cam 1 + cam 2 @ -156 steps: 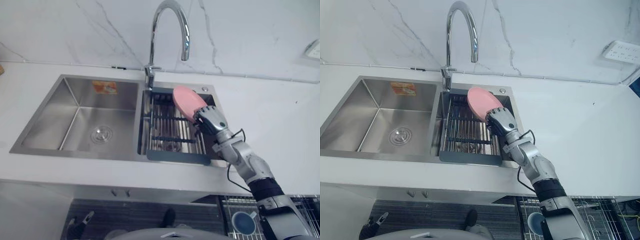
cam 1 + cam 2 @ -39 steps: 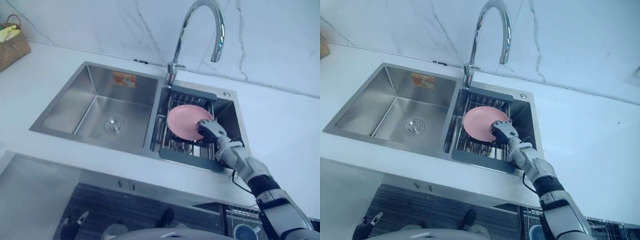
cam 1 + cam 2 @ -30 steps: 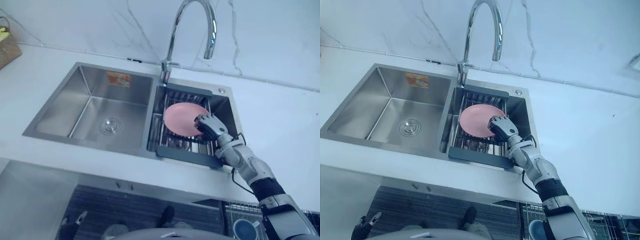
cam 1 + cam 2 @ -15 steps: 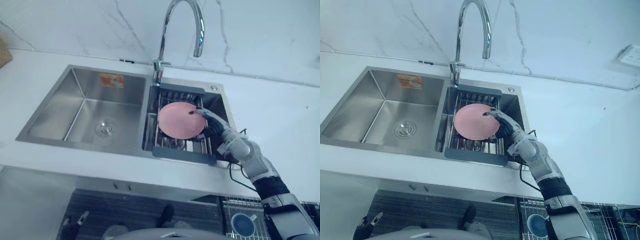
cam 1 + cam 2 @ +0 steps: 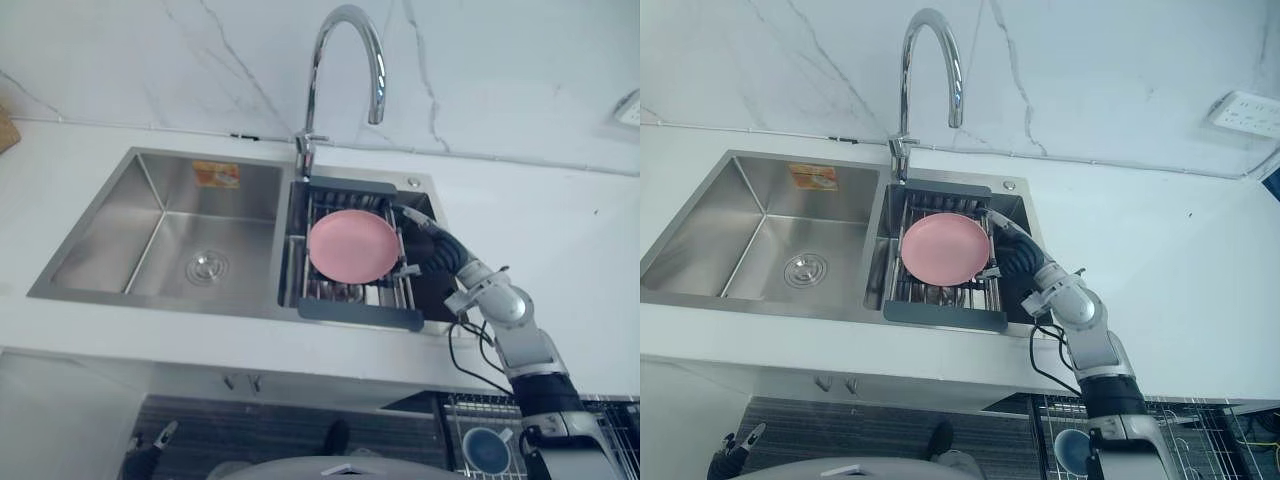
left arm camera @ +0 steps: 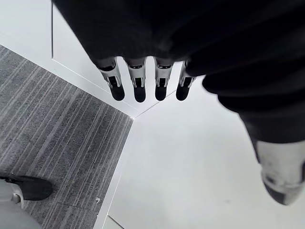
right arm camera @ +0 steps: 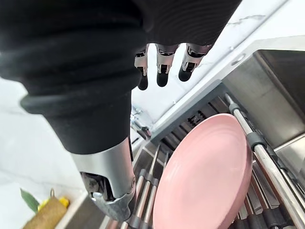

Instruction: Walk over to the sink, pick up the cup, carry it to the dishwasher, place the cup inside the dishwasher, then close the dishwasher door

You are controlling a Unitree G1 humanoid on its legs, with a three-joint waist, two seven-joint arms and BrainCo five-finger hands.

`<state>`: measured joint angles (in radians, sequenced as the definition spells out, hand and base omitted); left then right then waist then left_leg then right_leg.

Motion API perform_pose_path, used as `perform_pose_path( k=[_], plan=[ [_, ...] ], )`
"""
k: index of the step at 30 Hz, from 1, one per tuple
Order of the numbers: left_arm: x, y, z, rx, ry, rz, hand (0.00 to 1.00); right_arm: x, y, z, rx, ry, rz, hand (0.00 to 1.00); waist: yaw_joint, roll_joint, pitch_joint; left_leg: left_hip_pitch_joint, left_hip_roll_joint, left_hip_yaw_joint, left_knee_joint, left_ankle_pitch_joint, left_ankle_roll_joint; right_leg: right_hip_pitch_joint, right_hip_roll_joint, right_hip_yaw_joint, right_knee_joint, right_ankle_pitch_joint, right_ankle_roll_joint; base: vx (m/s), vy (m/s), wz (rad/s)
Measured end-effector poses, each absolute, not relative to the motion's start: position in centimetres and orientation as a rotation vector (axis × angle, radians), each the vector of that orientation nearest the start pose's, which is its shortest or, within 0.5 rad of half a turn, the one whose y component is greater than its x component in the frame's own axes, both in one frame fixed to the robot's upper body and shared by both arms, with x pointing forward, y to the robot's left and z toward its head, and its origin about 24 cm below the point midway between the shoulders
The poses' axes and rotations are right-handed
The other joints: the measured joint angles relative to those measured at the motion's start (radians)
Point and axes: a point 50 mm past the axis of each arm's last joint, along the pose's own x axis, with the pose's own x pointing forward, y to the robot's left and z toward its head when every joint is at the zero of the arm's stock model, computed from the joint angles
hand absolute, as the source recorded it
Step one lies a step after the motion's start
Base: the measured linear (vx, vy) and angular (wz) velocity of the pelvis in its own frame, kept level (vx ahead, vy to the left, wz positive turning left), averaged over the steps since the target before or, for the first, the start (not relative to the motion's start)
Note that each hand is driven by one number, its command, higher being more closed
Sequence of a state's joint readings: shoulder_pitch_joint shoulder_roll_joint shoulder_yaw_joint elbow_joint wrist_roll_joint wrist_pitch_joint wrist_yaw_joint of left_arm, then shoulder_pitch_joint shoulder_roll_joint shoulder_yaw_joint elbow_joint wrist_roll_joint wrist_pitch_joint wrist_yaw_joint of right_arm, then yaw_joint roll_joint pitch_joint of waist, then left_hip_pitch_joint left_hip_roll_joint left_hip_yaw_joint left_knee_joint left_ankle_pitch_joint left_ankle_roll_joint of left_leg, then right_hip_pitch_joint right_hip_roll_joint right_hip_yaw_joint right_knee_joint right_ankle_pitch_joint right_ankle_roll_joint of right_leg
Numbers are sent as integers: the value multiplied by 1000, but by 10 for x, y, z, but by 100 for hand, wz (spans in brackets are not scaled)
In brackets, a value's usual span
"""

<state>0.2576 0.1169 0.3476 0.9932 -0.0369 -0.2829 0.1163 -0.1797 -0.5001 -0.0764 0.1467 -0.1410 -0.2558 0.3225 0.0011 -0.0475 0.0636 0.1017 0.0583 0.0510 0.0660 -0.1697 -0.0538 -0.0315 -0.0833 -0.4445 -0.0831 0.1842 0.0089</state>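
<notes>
A pink plate [image 5: 353,246] rests on the wire dish rack [image 5: 352,304] in the sink's right basin, and shows from close up in the right wrist view as the plate [image 7: 205,176]. My right hand [image 5: 432,248] is just to the plate's right, over the basin, fingers [image 7: 162,71] straight and apart from the plate. It is open and holds nothing. My left hand [image 6: 139,82] hangs beside a white cabinet above the grey floor, fingers straight and empty.
The tall chrome faucet [image 5: 345,60] arches over the divider between the basins. The left basin [image 5: 170,230] holds only its drain. White counter surrounds the sink. Low at the right, a wire dishwasher rack [image 5: 1160,420] holds a blue round vessel [image 5: 487,445]. My own black foot is on the floor.
My right hand has opened and let go of the pink plate, which now sits on the rack. The hand has drawn back to the right. The camera has shifted.
</notes>
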Motion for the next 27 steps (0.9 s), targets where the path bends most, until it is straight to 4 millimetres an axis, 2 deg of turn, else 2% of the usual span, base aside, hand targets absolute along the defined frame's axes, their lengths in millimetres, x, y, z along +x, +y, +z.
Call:
perform_pose_path(
  k=[3, 9, 13, 16, 27],
  plan=[
    [45, 257, -145, 46, 929, 586, 0, 271, -238, 103, -675, -192, 229, 0, -12, 0, -1, 3, -1, 0, -5, 4, 0, 3, -2, -2, 0, 0, 0, -2, 8, 1],
    [48, 256, -146, 62, 953, 581, 0, 266, -233, 104, -878, -187, 208, 0, -26, 0, -2, 11, 4, 7, -18, 7, -12, 10, -3, -7, 0, 0, 0, -7, 12, 3],
    [46, 256, -147, 76, 967, 570, 0, 267, -232, 102, -988, -173, 203, 0, -20, -1, -4, 11, 22, 60, -21, 7, -14, 11, -3, -10, 0, -3, 4, 0, 7, 4],
    [45, 256, -147, 77, 967, 569, 0, 268, -232, 101, -1059, -170, 202, 0, -11, 0, -6, 11, 22, 60, -22, 10, -22, 11, -4, -11, 0, -4, 5, 26, 41, 1],
    [47, 258, -146, 99, 968, 537, 0, 283, -210, 86, -1296, -199, 320, 0, 2, -13, -24, 6, 16, 36, -36, 27, -13, 12, -12, -29, 0, -8, 11, 23, 40, 7]
  ],
)
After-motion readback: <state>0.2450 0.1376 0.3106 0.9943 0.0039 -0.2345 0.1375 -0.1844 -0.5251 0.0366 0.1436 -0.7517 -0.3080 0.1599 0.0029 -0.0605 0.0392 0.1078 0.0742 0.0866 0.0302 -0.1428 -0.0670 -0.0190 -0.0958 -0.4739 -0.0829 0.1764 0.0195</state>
